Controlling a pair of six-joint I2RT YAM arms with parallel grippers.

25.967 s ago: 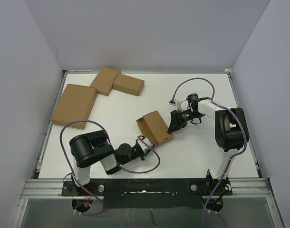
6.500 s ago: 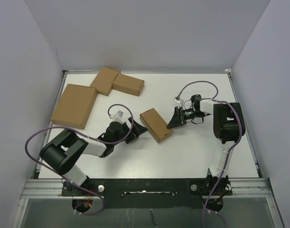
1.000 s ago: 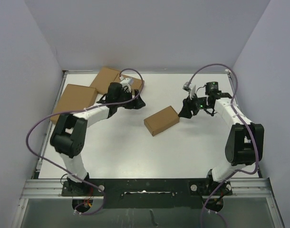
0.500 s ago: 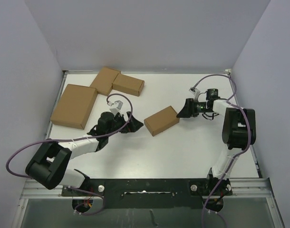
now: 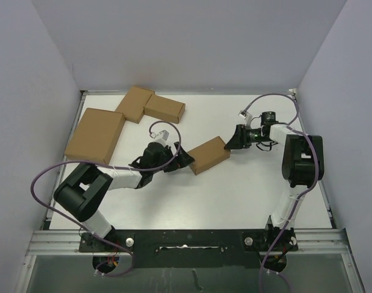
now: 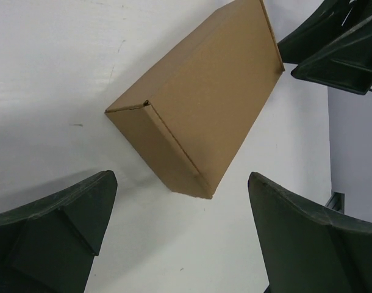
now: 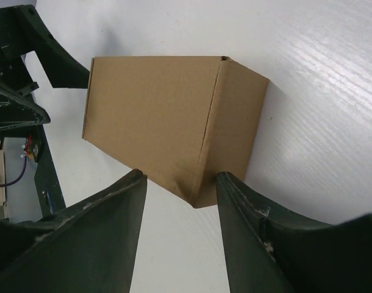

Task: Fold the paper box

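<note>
A: Enclosure?
B: Three plain walls, pale lavender-grey. The back wall (image 5: 186, 43) runs across the top of the frame; the left wall (image 5: 21, 122) and right wall (image 5: 350, 110) slant down the sides.
A: Work surface?
B: White table (image 5: 247, 195), matte, faintly ribbed in the wrist views, filling the centre. A metal rail (image 5: 332, 235) runs along the lower frame, with a glossy grey surface (image 5: 52, 274) beneath.
A: Light?
B: Even, diffuse; shadows soft and short.

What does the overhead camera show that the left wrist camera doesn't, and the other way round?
Only overhead: the large flat brown carton, the pair of small brown cartons, both whole arms. Only left wrist: the tucked seam on the small brown cardboard box's end. Both: that box, the left tool open before it, the right tool behind.
</note>
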